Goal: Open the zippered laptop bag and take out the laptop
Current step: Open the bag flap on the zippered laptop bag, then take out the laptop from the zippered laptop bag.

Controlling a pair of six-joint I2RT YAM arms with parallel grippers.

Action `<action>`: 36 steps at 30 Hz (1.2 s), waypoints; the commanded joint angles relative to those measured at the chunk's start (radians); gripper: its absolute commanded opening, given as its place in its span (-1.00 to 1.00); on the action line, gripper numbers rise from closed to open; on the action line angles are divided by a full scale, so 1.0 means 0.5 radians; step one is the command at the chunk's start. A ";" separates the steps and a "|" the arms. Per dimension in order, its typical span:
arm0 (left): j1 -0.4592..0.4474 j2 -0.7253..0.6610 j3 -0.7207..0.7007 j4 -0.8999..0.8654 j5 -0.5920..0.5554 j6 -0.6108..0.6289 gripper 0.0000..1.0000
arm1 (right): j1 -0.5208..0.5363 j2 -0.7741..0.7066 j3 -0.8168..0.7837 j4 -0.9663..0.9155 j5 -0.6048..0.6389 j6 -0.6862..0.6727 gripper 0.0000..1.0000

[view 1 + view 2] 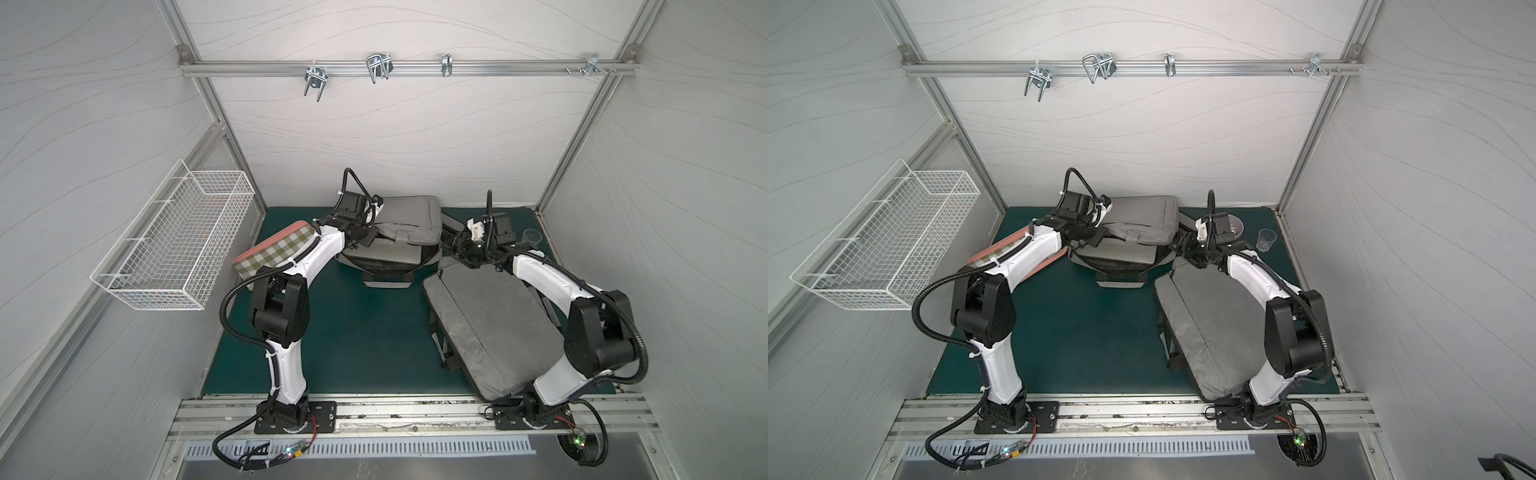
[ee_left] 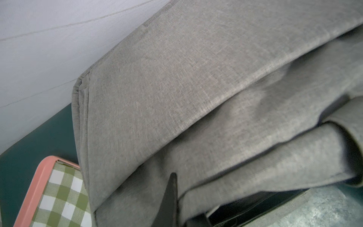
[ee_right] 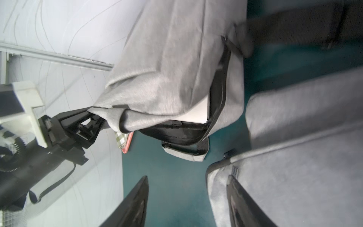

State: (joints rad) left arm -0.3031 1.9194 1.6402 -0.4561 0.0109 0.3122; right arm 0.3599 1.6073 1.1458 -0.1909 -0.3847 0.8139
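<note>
The grey laptop bag (image 1: pixel 409 216) (image 1: pixel 1142 216) lies at the back of the green mat, unzipped, with its top flap (image 2: pixel 196 88) raised. My left gripper (image 1: pixel 370 237) (image 2: pixel 180 188) is shut on the flap's edge at the bag's left corner. That pinch also shows in the right wrist view (image 3: pixel 92 118). Under the flap the silver laptop (image 1: pixel 386 253) (image 3: pixel 198 114) lies in the black-lined lower half. My right gripper (image 1: pixel 451 245) (image 3: pixel 187 176) is open and empty, hanging just off the bag's right side, one finger (image 3: pixel 235 196) over a second grey bag.
The second grey bag (image 1: pixel 486 324) fills the right of the mat under my right arm. A pink-rimmed checked pad (image 1: pixel 274 253) lies under my left forearm. A glass cup (image 1: pixel 1266 240) and a bowl (image 1: pixel 1235 226) stand back right. A white wire basket (image 1: pixel 174 241) hangs on the left wall.
</note>
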 commanded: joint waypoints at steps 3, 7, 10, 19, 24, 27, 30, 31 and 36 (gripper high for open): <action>0.033 -0.085 0.185 0.033 0.037 -0.348 -1.00 | 0.254 -0.066 -0.223 0.401 0.296 0.651 0.13; 0.035 -0.087 0.194 0.017 0.116 -0.386 -1.00 | 0.455 -0.002 -0.254 0.531 0.537 0.948 0.14; 0.036 -0.069 0.243 -0.040 0.178 -0.374 -1.00 | 0.574 0.106 -0.243 0.677 0.651 1.143 0.17; 0.034 -0.031 0.314 -0.207 0.397 -0.293 -1.00 | 0.741 0.566 -0.072 1.149 0.735 1.506 0.04; 0.033 -0.025 0.321 -0.237 0.497 -0.224 -1.00 | 0.746 0.858 0.018 1.430 0.685 1.672 -0.10; 0.033 -0.022 0.324 -0.260 0.544 -0.168 -1.00 | 0.736 1.009 0.123 1.501 0.583 1.673 -0.12; 0.033 -0.013 0.348 -0.287 0.548 -0.138 -1.00 | 0.737 1.060 0.133 1.480 0.612 1.732 -0.12; 0.032 -0.013 0.349 -0.295 0.551 -0.128 -1.00 | 0.738 1.064 0.142 1.473 0.627 1.727 -0.11; 0.033 -0.004 0.347 -0.299 0.600 -0.117 -1.00 | 0.733 1.167 0.222 1.593 0.674 1.762 -0.11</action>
State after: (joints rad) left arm -0.2871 1.9244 1.7340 -0.6533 0.2203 0.2432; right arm 0.7250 2.1494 1.2182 0.5247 -0.0631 1.6287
